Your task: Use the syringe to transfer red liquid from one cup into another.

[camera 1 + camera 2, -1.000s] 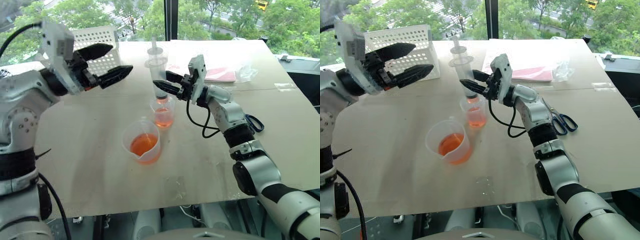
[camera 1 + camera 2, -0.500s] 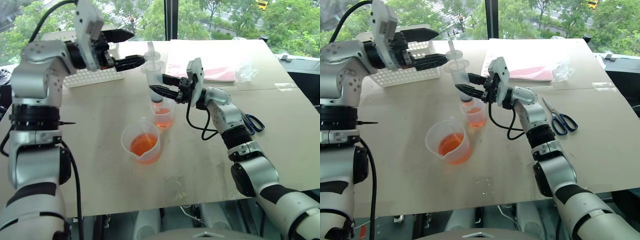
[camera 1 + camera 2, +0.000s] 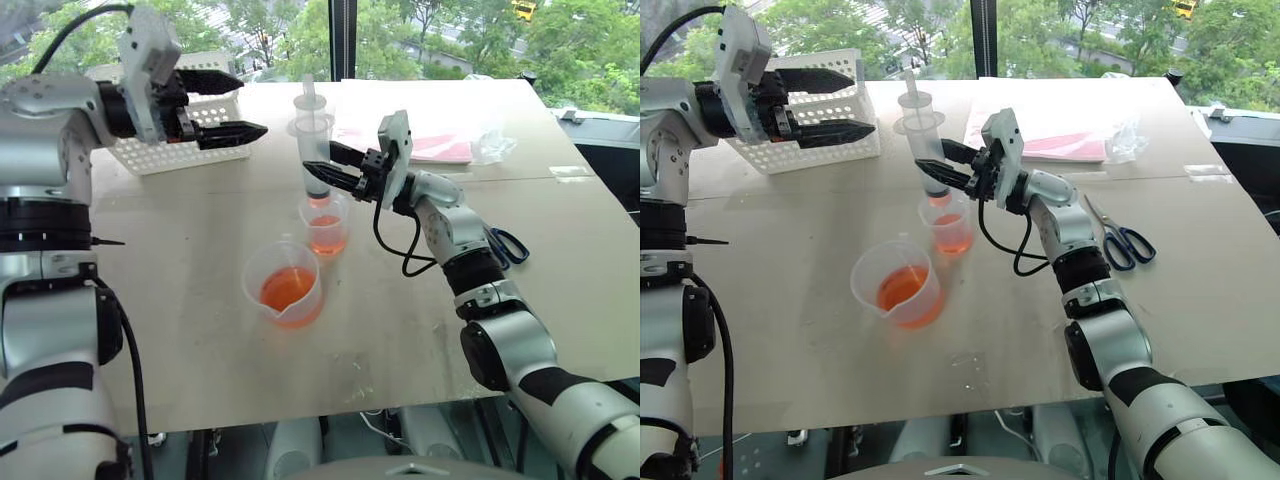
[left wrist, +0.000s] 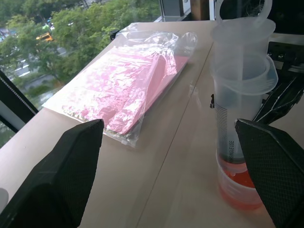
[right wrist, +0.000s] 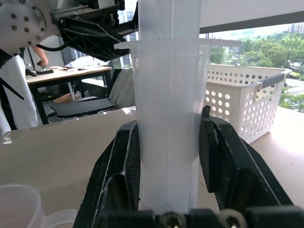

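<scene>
Two cups [image 3: 326, 222] [image 3: 284, 285] – one syringe [image 3: 316, 148], basket [image 3: 185, 135], scissors [image 3: 508, 243].

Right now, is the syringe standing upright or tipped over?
Upright: the syringe stands vertically, tip down in the smaller cup, barrel clamped by the right pincer.

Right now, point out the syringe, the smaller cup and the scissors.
syringe [image 3: 317, 150], left eye view, on the clear barrel.
smaller cup [image 3: 327, 234], left eye view, on its side wall.
scissors [image 3: 1122, 242], right eye view, on the handles.

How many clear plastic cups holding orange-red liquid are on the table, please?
2. The wider spouted cup stands nearest the table's front edge; the smaller cup sits just behind it, directly under the syringe held upright by the right claw.
</scene>
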Controlling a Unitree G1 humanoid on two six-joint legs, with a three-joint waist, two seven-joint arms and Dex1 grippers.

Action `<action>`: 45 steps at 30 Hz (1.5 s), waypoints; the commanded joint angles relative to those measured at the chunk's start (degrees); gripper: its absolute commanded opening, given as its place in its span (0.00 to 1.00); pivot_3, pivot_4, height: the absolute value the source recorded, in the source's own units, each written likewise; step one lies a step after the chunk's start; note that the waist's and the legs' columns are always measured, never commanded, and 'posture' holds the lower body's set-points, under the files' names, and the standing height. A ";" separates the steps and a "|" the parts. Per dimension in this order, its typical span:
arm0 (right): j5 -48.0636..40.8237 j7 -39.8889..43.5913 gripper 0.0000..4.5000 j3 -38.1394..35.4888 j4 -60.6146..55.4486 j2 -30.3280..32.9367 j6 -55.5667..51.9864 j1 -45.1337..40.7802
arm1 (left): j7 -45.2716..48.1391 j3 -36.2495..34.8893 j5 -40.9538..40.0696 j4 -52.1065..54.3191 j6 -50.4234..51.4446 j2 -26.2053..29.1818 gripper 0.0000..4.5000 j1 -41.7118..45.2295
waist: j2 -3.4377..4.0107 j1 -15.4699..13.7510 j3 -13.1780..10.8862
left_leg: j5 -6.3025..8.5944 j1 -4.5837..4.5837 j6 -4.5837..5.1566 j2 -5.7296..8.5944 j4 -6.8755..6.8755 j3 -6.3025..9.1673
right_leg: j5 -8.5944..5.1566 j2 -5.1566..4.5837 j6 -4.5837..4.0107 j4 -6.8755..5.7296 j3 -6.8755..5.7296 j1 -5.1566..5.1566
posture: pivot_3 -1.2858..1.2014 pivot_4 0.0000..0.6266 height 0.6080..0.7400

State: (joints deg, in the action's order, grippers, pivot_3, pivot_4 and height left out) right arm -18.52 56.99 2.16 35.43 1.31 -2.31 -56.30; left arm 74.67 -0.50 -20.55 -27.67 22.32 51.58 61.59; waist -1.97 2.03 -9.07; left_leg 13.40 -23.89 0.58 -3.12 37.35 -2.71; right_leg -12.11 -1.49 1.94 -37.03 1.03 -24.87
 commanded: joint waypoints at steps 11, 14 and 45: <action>1.80 1.12 0.30 1.20 -1.88 0.27 1.80 -1.33 | -3.96 -3.89 -2.09 1.57 1.41 -6.03 1.00 6.80 | 0.00 0.30 0.00 | 0.00 0.00 0.00 0.02 -0.02 0.00 | 0.00 -0.01 0.00 0.00 0.01 0.01 | 0.52 0.24 1.00; 2.26 1.07 0.30 1.51 -2.17 0.40 1.92 -1.14 | -4.01 -3.99 -2.27 1.62 1.71 -6.59 1.00 6.95 | 0.00 0.37 0.00 | 0.00 0.01 0.00 0.02 -0.02 0.00 | 0.00 0.00 0.00 -0.01 0.02 0.00 | 0.52 0.24 1.00; 1.08 0.61 0.30 4.57 -15.88 2.90 -6.27 0.55 | -1.16 -2.50 -5.96 19.99 5.28 -10.93 0.01 -7.35 | 0.00 0.20 0.00 | 0.00 0.02 -0.01 0.02 0.01 0.00 | 0.00 -0.01 0.00 -0.06 0.03 0.01 | 0.52 0.24 1.00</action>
State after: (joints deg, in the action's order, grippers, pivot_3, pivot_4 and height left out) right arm -15.67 58.05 7.74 25.22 4.83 -8.76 -53.80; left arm 72.75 -5.08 -25.96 -10.27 26.91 41.25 55.58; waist -1.96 2.23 -9.07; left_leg 13.40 -23.87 0.58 -3.10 37.36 -2.71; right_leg -12.11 -1.50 1.94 -37.09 1.06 -24.87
